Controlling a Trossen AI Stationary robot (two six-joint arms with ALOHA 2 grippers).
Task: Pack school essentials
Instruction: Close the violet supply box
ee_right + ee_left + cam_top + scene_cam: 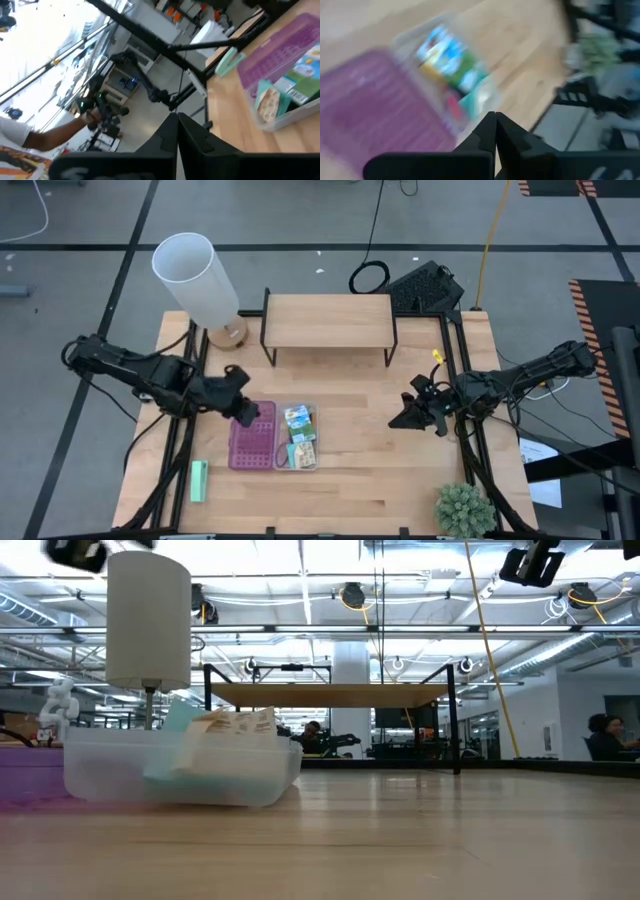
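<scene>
Above the purple studded case (pixel 251 435), the left gripper (pixel 243 412) hangs with fingers pressed together, holding nothing. Just right of it, the green-blue packet (pixel 299 423) and teal-beige pad (pixel 301 453) lie in the clear half (pixel 297 438), other contents too blurred to name. Well right, the right gripper (pixel 403 418) waits, fingers together.

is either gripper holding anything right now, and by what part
Nothing is held. The left gripper and the right gripper are both shut on nothing.
</scene>
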